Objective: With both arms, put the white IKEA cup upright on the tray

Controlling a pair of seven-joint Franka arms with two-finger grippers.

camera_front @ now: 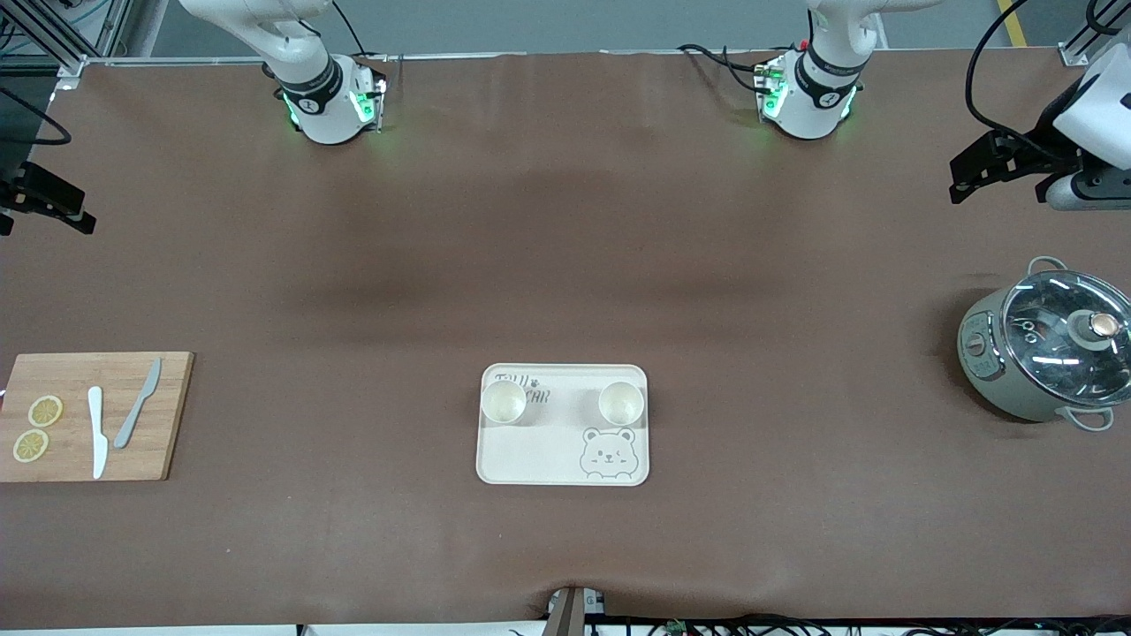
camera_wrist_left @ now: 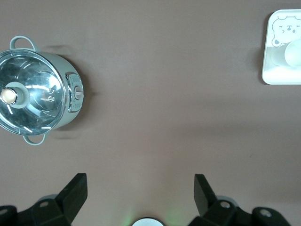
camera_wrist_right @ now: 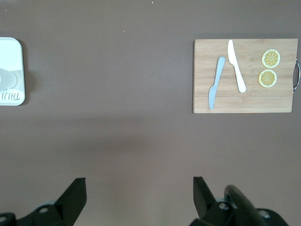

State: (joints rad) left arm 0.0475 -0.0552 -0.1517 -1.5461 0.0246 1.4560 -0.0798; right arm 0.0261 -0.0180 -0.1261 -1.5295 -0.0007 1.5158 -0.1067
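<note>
Bamboo forms the cutting board [camera_front: 93, 415] at the right arm's end of the table, on which two lemon slices [camera_front: 37, 427], a white knife [camera_front: 96, 431] and a grey knife [camera_front: 138, 403] are laid. At the table's middle, toward the front camera, the tray [camera_front: 563, 464] is seen, and two white cups [camera_front: 504, 402] [camera_front: 620, 403] are already set upright on it, side by side along the edge nearer the robots, one over the grey lettering and one just above the bear drawing. At the left arm's end a lidded pot [camera_front: 1047, 351] is found.

By this layout the placing is judged finished, or all but. What remains is best done by keeping both arms high and well apart from the tray, so that neither cup is nudged or tipped; any check of the cups' seating should be made from above, without contact.

The right gripper [camera_wrist_right: 138, 197] is held over bare tabletop between board and tray, its jaws spread wide and nothing between them. The left gripper [camera_wrist_left: 141, 195] is held over bare table between pot and tray, likewise spread wide and empty.
</note>
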